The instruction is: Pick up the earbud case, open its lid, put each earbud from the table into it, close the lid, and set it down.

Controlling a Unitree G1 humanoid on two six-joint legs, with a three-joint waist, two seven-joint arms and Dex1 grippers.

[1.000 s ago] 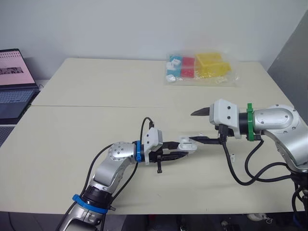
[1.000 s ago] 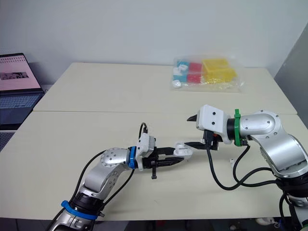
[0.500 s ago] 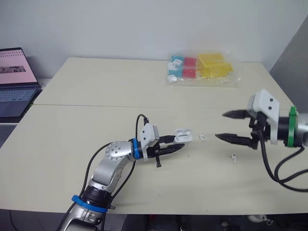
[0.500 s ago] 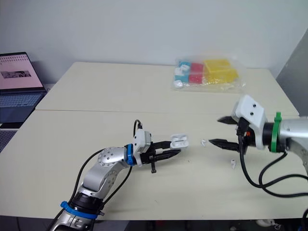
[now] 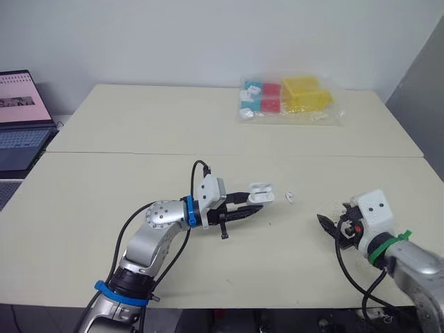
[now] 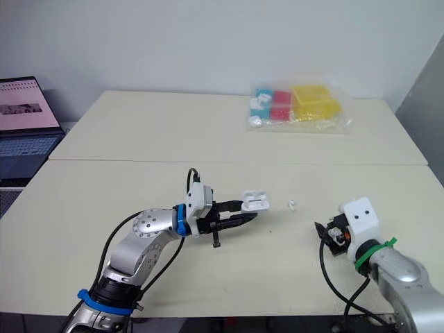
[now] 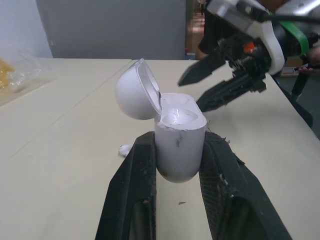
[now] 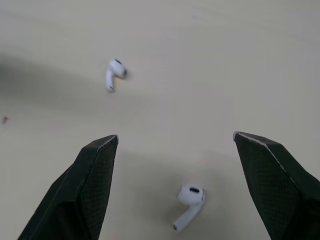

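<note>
My left gripper is shut on the white earbud case, holding it just above the table with its lid hinged open and both sockets bare. One white earbud lies on the table just right of the case. My right gripper hangs low over the table further right, open. In the right wrist view a second earbud lies between its spread fingers, and the first earbud lies beyond them.
A clear bag of coloured blocks sits at the far edge of the cream table. A laptop stands off the table's left side. The table's right edge is close behind my right arm.
My right gripper drew back from the case, swung right and dropped low over the right-hand earbud. The case stays in my left gripper, shifted slightly up and left.
</note>
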